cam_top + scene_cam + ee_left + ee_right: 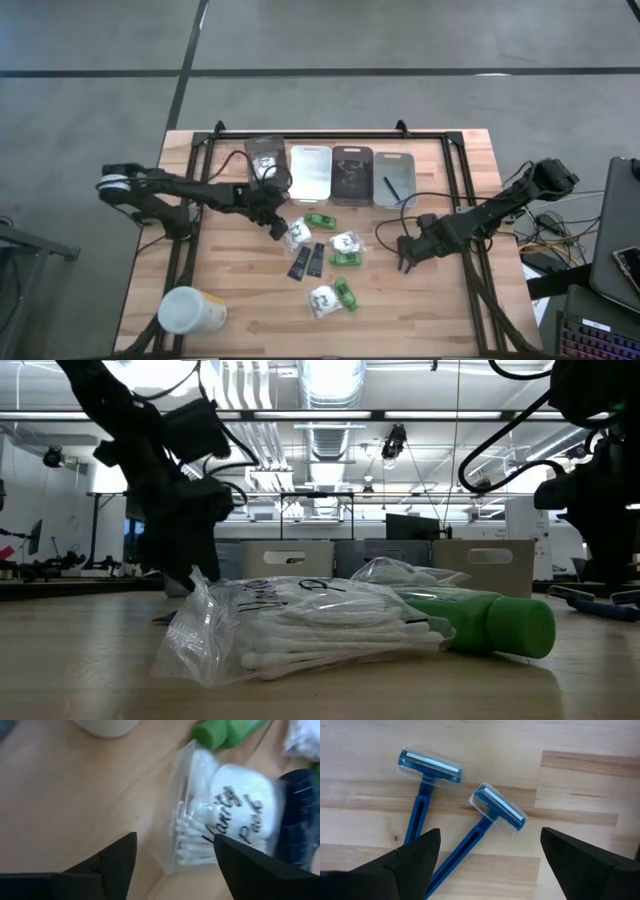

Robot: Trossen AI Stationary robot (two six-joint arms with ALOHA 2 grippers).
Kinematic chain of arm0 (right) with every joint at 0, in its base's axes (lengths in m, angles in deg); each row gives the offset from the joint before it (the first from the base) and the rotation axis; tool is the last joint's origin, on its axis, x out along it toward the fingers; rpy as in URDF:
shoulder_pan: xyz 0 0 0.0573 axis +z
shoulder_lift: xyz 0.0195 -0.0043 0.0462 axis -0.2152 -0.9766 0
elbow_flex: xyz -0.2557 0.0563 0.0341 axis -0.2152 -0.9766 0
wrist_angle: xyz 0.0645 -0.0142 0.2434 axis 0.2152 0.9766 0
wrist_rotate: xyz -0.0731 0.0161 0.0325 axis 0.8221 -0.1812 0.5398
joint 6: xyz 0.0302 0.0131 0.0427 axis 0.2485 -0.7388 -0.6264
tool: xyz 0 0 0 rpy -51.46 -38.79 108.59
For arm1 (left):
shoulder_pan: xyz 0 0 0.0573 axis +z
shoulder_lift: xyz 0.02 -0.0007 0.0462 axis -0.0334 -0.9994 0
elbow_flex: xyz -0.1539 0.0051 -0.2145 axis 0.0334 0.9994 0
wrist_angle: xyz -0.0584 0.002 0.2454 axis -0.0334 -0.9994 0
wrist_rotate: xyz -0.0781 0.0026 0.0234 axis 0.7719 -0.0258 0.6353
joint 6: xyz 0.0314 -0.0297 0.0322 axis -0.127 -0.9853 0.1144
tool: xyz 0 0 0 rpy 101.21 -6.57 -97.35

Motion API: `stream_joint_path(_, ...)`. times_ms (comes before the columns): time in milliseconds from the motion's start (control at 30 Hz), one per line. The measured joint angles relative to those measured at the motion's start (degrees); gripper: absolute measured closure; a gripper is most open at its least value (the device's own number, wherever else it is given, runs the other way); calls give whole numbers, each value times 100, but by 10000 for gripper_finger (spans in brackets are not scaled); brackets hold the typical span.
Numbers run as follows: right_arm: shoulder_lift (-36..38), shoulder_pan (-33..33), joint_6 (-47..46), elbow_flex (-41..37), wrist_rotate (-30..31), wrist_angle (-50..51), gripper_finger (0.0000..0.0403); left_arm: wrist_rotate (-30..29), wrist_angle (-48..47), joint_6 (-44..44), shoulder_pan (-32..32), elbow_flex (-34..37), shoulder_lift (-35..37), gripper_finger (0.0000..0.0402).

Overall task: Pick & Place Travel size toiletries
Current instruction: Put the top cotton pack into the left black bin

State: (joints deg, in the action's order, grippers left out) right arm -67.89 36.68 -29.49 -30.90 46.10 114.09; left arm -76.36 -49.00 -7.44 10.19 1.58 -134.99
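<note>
Hovering with its fingers spread wide and empty, the left gripper [175,865] sits directly over a clear packet of cotton swabs [220,825], which lies flat on the table [240,300] between and just beyond its fingertips; a green bottle [225,730] lies past the packet and a dark sachet [297,820] beside it. Across the table the right gripper [487,865] also stands open with nothing in it, poised above two blue razors [465,820] that lie side by side on the wood, their capped heads pointing away from the fingers. Farther out from both grippers, the middle of the table holds the rest of the toiletries [325,260]: white packets, green pieces and two black sachets, all loose on the boards. Beyond them, a row of four small bins [330,175] stands at the far edge; one appears to hold a thin blue stick, and the others are hard to read. Judging by this, most of the sorting is left to do. A white-and-yellow cup [192,312] lies near the front edge on the left arm's side.
</note>
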Motion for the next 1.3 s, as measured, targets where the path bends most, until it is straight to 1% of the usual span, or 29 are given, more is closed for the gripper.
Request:
stream_joint_path(133,0,0,-2,0,-11,-105,51,25,131,111,-2,-10,-198,147)
stream_joint_path(300,0,0,88,0,-11,-102,51,102,198,660,-5,5,-262,178)
stream_joint_path(433,0,0,125,0,-8,-100,62,199,238,1061,-5,11,-278,229)
stream_joint_path(600,0,0,125,-13,-8,-90,78,665,311,1339,-22,22,-294,315)
stream_joint_path(733,0,0,129,-22,-6,-91,89,783,250,1404,-25,-5,-238,384)
stream_joint_path(767,0,0,129,-24,-6,-94,92,831,145,1425,-25,-27,-177,392)
stream_joint_path(833,0,0,147,-31,-6,-90,96,843,-175,1520,-31,-100,-2,393)
stream_joint_path(900,0,0,180,-35,-4,-89,100,750,-674,1673,-31,-207,281,393)
stream_joint_path(1000,0,0,262,-37,-4,-89,106,398,-1615,1881,-31,-489,864,397)
stream_joint_path(1100,0,0,261,-42,-4,-86,112,-342,-2591,2037,-37,-983,1535,397)
stream_joint_path(1133,0,0,260,-42,-3,-89,114,-727,-2867,2087,-37,-1172,1727,397)
stream_joint_path(1200,0,-2,256,-42,8,-86,117,-1694,-3263,2165,-33,-1565,2073,398)
stream_joint_path(1267,0,0,255,-44,35,-86,120,-2806,-3398,2411,-5,-1900,2299,399)
stream_joint_path(1300,0,-2,256,-44,35,-83,122,-3216,-3397,2608,26,-2042,2351,399)
